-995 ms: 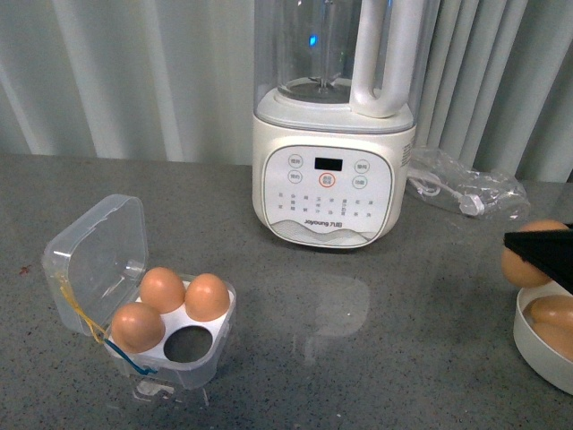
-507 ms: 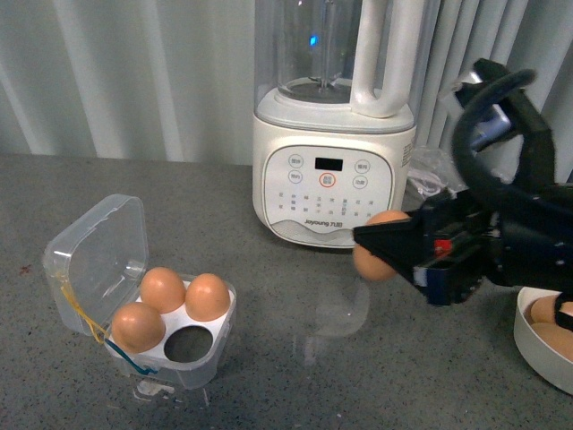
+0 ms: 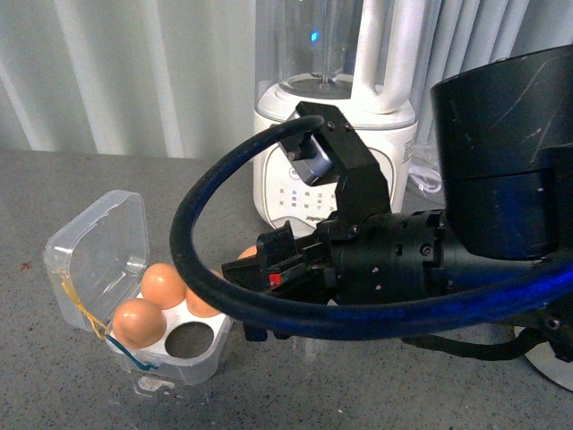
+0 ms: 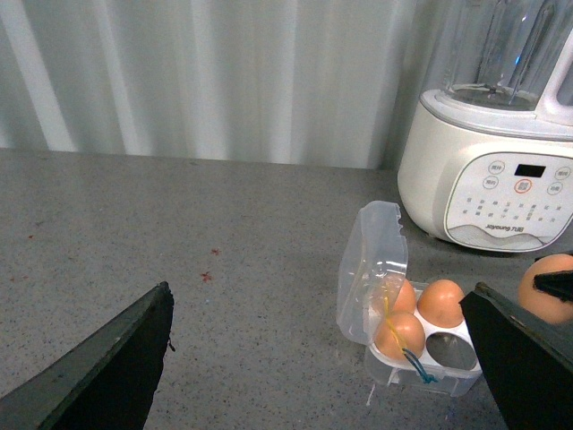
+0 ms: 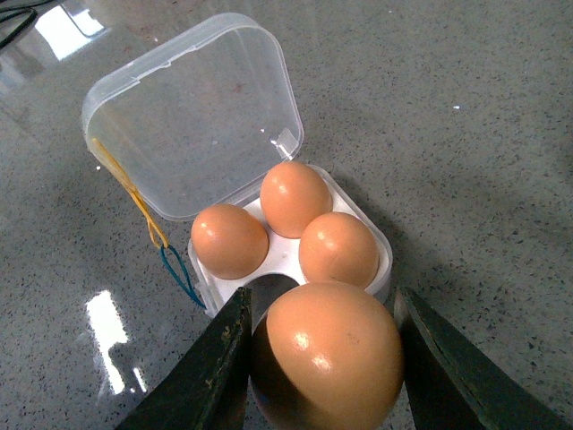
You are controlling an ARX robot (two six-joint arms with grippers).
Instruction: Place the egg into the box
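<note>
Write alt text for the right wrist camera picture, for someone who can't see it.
The right gripper holds a brown egg between its dark fingers, close to the open box's one empty hole. Three other eggs fill the remaining holes, and the clear lid stands open on a grey speckled counter.

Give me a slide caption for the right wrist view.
Right gripper holds a brown egg close to the last empty hole of the open egg case.

**Egg held near the open box**
You will find the tan-brown egg [image 5: 327, 354] gripped by the right gripper [image 5: 324, 376], raised just beside the box [image 5: 192, 107]. The box's clear lid stands open. Three other eggs [image 5: 293, 197] sit in its white tray, and the fourth hole is vacant.
</note>
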